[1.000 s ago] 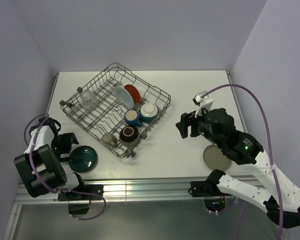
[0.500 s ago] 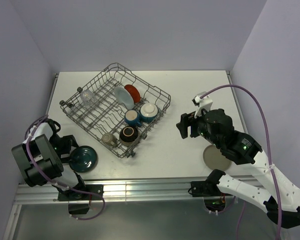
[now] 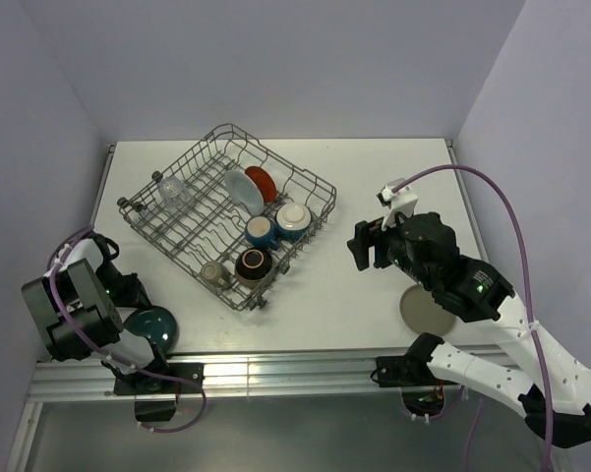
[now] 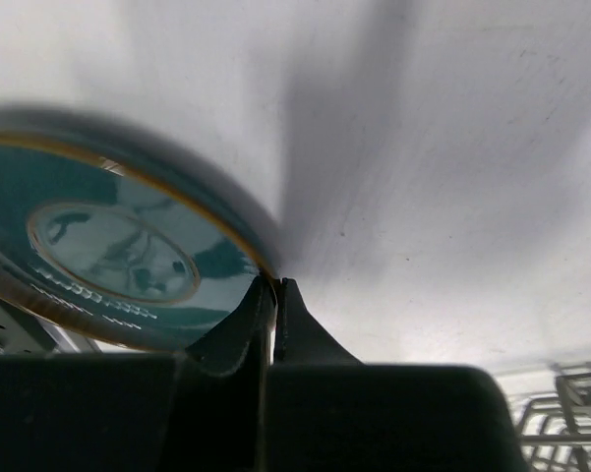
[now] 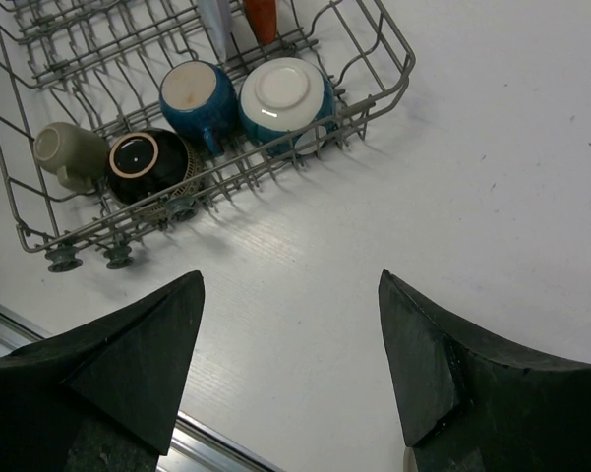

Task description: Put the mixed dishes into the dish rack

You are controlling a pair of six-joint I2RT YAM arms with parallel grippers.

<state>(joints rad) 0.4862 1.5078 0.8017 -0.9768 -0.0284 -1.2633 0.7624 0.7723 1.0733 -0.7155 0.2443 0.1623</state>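
Observation:
My left gripper [image 4: 273,283] is shut on the gold-edged rim of a teal plate [image 4: 108,246], pinched at the fingertips. From above, that teal plate [image 3: 157,324] is tilted at the table's near left edge beside the left gripper [image 3: 136,307]. The dish rack [image 3: 226,211] holds a clear glass [image 3: 173,190], a pale plate [image 3: 243,187], a red plate [image 3: 261,182], two blue cups [image 3: 261,232], a dark bowl [image 3: 253,264] and a beige cup [image 3: 214,273]. My right gripper [image 5: 290,280] hangs open and empty over bare table right of the rack [image 5: 398,54].
A beige plate [image 3: 428,310] lies flat near the front edge, partly under my right arm. The metal rail [image 3: 275,369] runs along the near table edge. Walls close in on the left, back and right.
My left gripper went from open to shut on the teal plate's rim, and the plate tipped and shifted toward the near edge. The right arm has not moved.

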